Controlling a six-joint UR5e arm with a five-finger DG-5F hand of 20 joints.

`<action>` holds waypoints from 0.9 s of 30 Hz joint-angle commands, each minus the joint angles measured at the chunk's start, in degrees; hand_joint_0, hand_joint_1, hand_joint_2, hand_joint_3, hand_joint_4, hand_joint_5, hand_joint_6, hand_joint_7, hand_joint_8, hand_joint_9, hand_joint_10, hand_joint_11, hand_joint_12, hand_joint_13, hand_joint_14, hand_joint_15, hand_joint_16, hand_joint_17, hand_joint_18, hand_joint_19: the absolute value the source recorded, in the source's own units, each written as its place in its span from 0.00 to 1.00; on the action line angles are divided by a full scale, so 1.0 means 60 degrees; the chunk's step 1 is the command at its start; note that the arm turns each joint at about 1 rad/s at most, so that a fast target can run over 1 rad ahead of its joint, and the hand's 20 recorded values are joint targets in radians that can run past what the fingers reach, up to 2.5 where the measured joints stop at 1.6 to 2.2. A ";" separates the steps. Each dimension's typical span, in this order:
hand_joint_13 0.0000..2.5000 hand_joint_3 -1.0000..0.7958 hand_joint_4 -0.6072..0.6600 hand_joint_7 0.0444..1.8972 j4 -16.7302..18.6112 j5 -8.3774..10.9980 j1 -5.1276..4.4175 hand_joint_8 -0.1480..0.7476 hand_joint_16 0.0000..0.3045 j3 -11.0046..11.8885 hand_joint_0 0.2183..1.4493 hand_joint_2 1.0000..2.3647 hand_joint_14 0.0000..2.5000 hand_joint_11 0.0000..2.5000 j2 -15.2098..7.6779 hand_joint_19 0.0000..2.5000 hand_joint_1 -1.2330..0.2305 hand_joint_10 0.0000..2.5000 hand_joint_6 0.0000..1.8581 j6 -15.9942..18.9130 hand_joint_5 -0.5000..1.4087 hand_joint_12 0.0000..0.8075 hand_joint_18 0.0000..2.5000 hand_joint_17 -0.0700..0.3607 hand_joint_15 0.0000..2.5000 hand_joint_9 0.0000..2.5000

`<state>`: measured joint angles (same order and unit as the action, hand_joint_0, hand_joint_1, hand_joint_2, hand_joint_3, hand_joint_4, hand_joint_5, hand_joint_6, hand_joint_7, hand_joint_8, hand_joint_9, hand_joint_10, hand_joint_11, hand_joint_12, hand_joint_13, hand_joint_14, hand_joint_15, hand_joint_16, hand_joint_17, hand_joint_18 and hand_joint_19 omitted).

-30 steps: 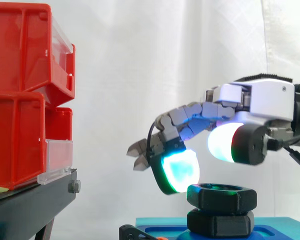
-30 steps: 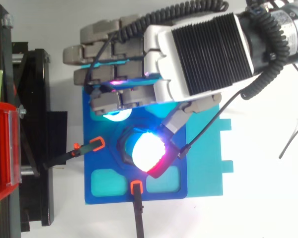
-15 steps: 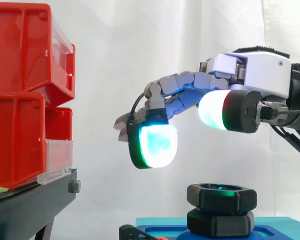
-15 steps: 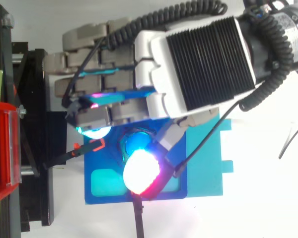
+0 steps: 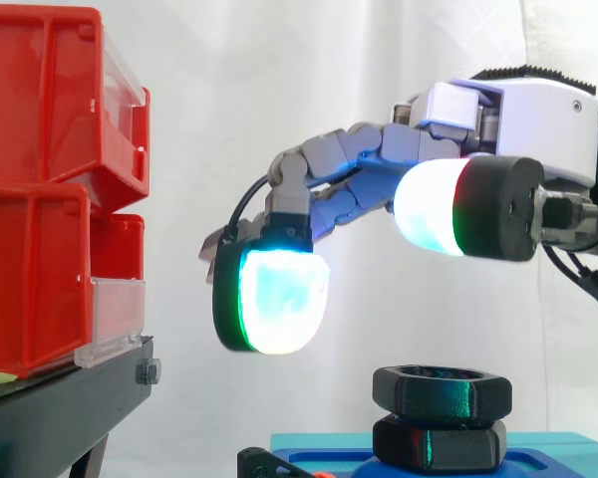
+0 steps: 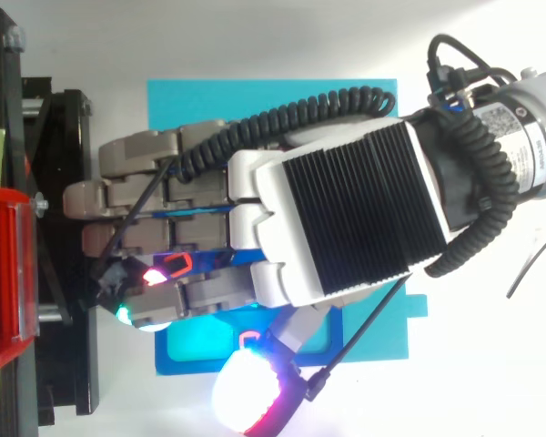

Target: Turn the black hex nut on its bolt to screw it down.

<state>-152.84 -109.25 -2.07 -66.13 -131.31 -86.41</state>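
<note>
Hex nut (image 5: 441, 390) untouched side-on, robot hand (image 6: 346, 218) covering overhead

— What does the nut look like?

— The black hex nut (image 5: 442, 390) is thick and matte, with six sides and softened corners. A raised rim runs round a dark bore on its top face, which catches a faint green glint.

— And its pose?

— It lies level, bore pointing up, and it stands free. It sits squarely over a second black hex piece (image 5: 439, 444) of much the same width, touching it or very nearly.

— Is that lower piece the bolt's head?

— Possibly, but the side view doesn't settle it. That piece stands on a blue base plate (image 5: 558, 453), low and right of centre.
</note>
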 commanded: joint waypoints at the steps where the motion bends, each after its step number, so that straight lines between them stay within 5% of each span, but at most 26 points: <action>1: 0.20 0.28 0.68 0.53 0.0044 0.0044 -0.0036 0.43 0.16 -0.0023 0.22 0.00 0.00 0.03 -0.0190 0.13 0.71 0.00 0.27 0.0002 0.22 0.40 0.17 0.42 0.02 0.27; 5: 0.20 0.28 0.68 0.53 0.0293 0.0044 -0.0036 0.43 0.16 -0.0023 0.22 0.00 0.00 0.03 -0.0336 0.13 0.71 0.00 0.27 0.0075 0.22 0.39 0.17 0.42 0.02 0.27; 13: 0.21 0.28 0.59 0.79 0.0308 0.0044 -0.0036 0.44 0.16 0.0036 0.23 0.00 0.00 0.04 -0.0336 0.13 0.71 0.00 0.27 0.0221 0.26 0.39 0.17 0.42 0.02 0.28; 27: 0.21 0.28 0.59 0.81 0.0264 0.0220 -0.0154 0.44 0.16 0.0036 0.23 0.00 0.00 0.04 -0.0336 0.13 0.71 0.00 0.27 0.0192 0.26 0.39 0.18 0.41 0.02 0.29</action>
<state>-151.21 -108.20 -2.89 -65.92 -133.35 -85.25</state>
